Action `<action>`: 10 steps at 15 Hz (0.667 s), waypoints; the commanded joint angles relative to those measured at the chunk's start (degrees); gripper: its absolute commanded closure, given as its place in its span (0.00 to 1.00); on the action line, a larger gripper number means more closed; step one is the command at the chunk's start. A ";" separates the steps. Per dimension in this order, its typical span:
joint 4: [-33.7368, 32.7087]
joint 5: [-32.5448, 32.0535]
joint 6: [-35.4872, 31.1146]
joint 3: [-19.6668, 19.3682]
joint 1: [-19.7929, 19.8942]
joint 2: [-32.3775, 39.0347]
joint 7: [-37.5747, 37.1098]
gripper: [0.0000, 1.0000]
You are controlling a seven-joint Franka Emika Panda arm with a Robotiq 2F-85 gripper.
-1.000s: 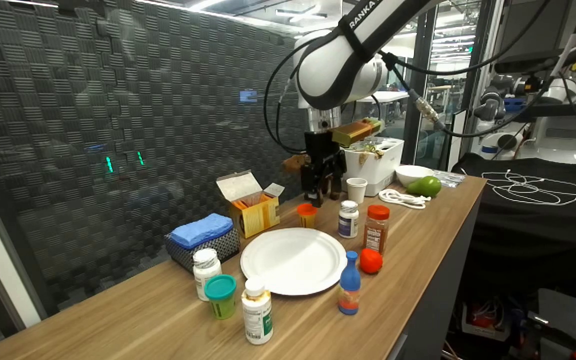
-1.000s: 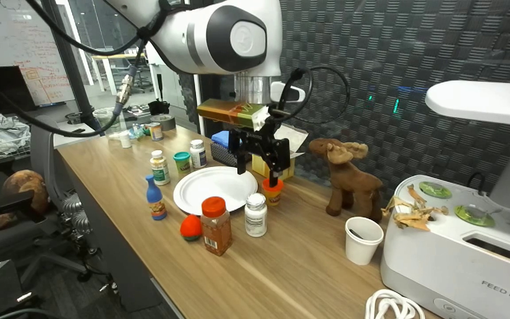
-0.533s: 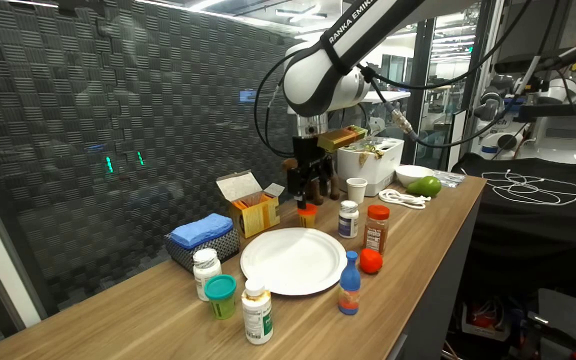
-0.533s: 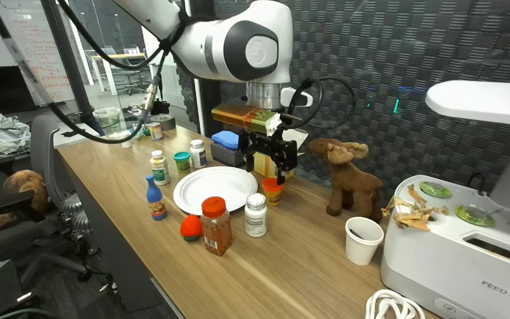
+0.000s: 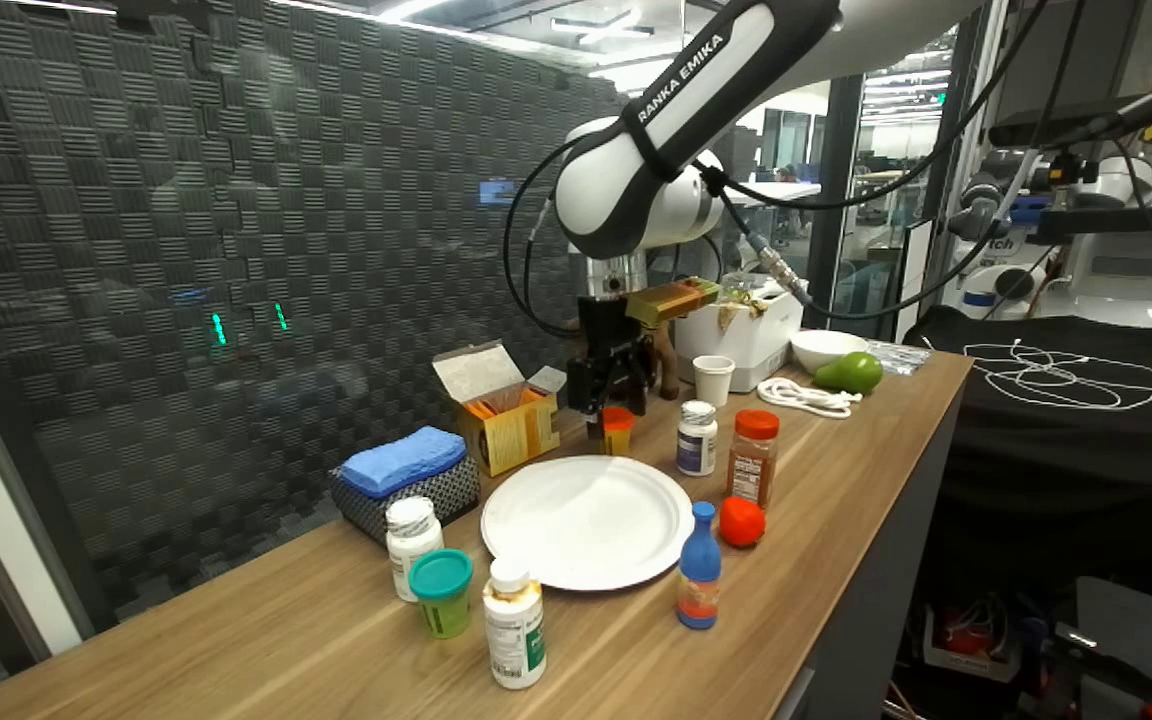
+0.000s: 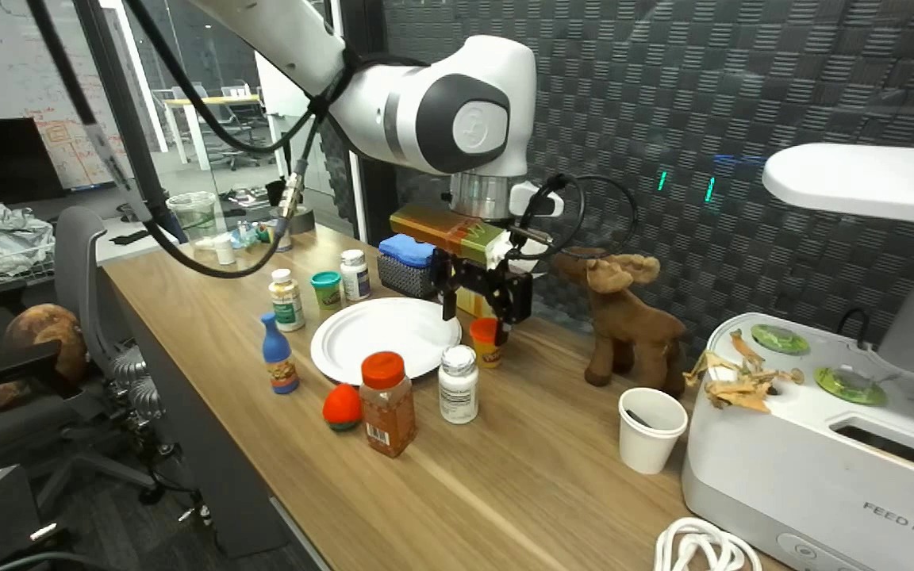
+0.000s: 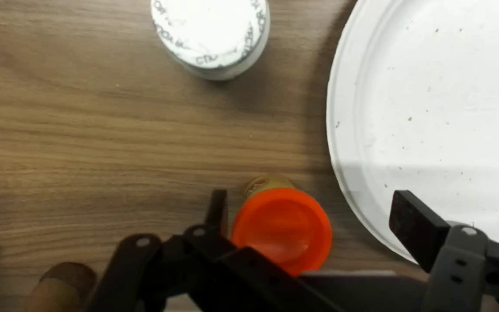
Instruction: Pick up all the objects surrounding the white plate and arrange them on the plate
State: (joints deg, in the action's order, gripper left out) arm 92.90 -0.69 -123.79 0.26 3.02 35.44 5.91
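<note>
In the wrist view our spread pincer (image 7: pixel 312 212) straddles the orange-lidded tub (image 7: pixel 282 229) off-centre; we should ease toward nine o'clock, away from the white plate (image 7: pixel 440 108), before closing.

Both exterior views angle down along worktop (image 5: pixel 316 630) from opposite ends, share white plate (image 5: pixel 588 522). Wrist view: close, facing down past fingers (image 7: pixel 418 232).
</note>
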 commanded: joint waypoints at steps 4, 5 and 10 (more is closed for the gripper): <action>-3.34 0.16 1.46 -0.06 0.21 1.24 0.68 0.58; -3.26 -0.31 1.30 -0.39 0.04 1.11 0.42 0.67; -2.10 -3.05 1.11 -1.72 -1.55 -1.37 -1.62 0.73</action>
State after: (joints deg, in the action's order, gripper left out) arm 91.26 -1.61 -123.79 -0.50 3.01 36.18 5.86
